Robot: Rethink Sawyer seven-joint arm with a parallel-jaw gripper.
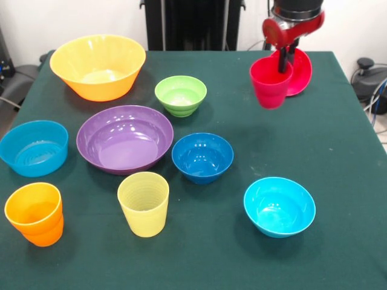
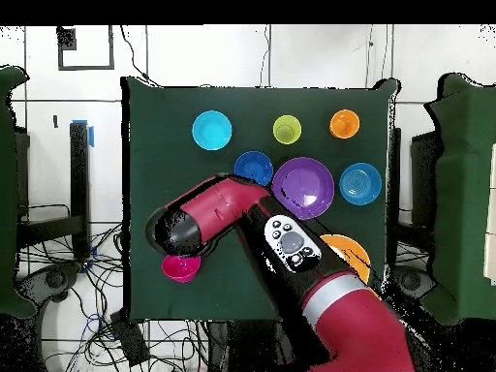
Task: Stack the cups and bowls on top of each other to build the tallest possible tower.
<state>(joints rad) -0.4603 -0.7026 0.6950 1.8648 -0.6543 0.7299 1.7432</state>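
A: Now, where does the red cup (image 1: 270, 83) sit relative to the hand (image 1: 284, 60)?

B: Directly below it, off the counter (image 1: 338, 157), mouth up, tilted. The hand is closed on the cup's rim, one finger inside. The red bowl (image 1: 300, 74) is just behind, tipped on edge.

A: Appearance?

B: Glossy, smooth red plastic; the cup is taller and narrower than the bowl.

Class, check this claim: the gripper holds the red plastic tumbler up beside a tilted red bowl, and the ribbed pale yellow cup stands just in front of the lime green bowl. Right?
Not quite. In the front view the ribbed pale yellow cup stands in front of the wide purple bowl, not the lime green bowl. The gripper does hold the red plastic tumbler beside the tilted red bowl.
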